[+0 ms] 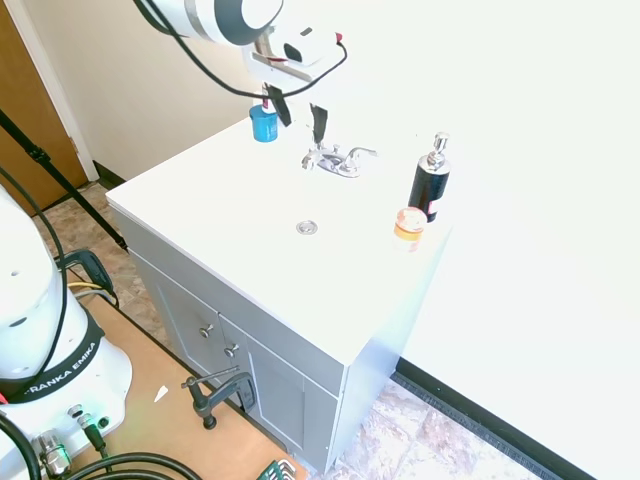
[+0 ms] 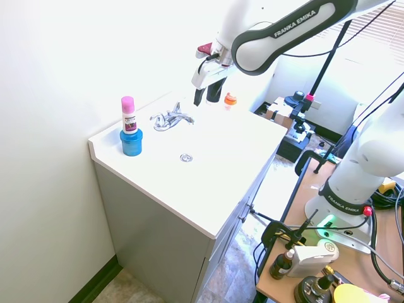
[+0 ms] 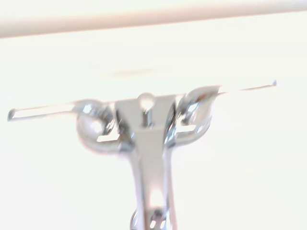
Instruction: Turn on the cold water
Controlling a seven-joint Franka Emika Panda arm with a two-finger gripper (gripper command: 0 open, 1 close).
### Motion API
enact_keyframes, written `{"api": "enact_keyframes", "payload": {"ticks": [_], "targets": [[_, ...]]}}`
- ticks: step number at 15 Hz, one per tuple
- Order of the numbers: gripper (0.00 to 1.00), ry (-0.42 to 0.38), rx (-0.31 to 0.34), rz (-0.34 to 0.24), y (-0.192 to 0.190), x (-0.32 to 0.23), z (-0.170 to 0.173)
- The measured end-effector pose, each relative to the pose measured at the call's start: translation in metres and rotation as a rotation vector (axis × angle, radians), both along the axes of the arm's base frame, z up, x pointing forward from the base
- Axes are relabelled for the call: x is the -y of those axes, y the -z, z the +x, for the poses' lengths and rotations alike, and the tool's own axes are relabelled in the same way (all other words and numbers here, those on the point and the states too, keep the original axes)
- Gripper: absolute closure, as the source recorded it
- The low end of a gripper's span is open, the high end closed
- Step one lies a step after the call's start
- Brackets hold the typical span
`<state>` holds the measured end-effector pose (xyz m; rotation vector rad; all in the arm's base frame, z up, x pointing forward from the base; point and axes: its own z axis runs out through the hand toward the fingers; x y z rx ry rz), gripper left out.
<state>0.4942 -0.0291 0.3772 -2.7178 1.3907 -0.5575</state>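
Note:
The chrome faucet (image 1: 335,160) (image 2: 170,118) stands at the back of the white sink counter (image 1: 220,215), with a lever handle on each side of its spout. My gripper (image 1: 298,115) (image 2: 205,98) hangs open and tilted just above and slightly beside the faucet, touching nothing. The wrist view looks straight down on the faucet: its spout (image 3: 151,158) sits in the middle, with one thin lever (image 3: 43,111) on one side and the other lever (image 3: 244,88) opposite. No water shows at the spout or over the drain (image 1: 307,228).
A blue cup (image 1: 264,124) (image 2: 130,142) holding a pink-capped bottle (image 2: 128,113) stands at one back corner. A black soap dispenser (image 1: 429,185) and a small orange jar (image 1: 409,224) (image 2: 230,99) stand on the faucet's other side. A wall runs right behind the faucet.

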Motion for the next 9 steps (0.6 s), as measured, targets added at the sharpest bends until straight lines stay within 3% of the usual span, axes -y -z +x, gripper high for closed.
{"api": "enact_keyframes", "payload": {"ticks": [6, 9], "targets": [[0.00, 0.032, 0.064, -0.114, 0.013, 0.031, 0.082], [0.00, 0.034, 0.066, -0.135, 0.022, 0.038, 0.106]]}}
